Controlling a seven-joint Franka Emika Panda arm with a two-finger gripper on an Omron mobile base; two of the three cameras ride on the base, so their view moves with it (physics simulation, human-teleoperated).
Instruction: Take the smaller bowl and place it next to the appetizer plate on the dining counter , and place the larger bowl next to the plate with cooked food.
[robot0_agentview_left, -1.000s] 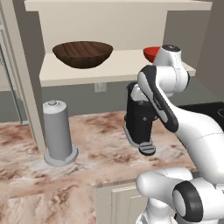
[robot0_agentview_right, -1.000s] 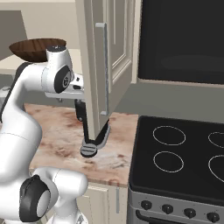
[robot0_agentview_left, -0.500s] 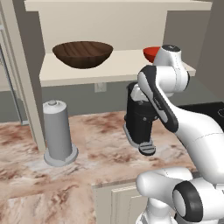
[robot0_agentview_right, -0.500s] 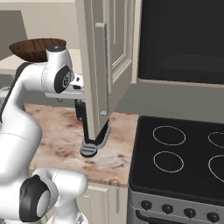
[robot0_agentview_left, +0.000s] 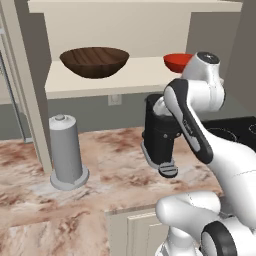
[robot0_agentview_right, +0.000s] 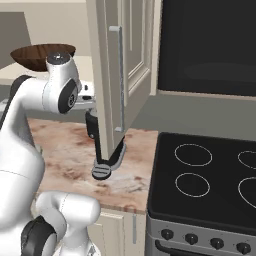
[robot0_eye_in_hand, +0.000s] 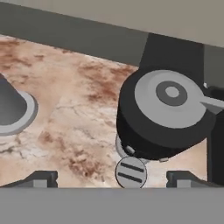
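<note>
The larger bowl (robot0_agentview_left: 94, 61), wide and dark brown wood, stands on the left of an open cabinet shelf (robot0_agentview_left: 125, 79) and shows again (robot0_agentview_right: 35, 54) behind my arm. At the shelf's right end is the smaller bowl (robot0_agentview_left: 175, 61), glossy red, partly hidden by my arm. In the hand view my gripper (robot0_eye_in_hand: 113, 179) is open, its fingertips (robot0_eye_in_hand: 41, 178) far apart with nothing between them. It hovers above the worktop, at about the shelf's height, and looks down on a black coffee machine (robot0_eye_in_hand: 162, 113). The appetizer plate, the plate with cooked food and the dining counter are out of view.
The coffee machine (robot0_agentview_left: 160, 140) stands on the marble worktop (robot0_agentview_left: 105, 170) under the shelf. A grey cylindrical holder (robot0_agentview_left: 65, 150) stands to its left. An open cabinet door (robot0_agentview_right: 122, 75) hangs in front of the machine, and a black stove (robot0_agentview_right: 210, 185) lies to the right.
</note>
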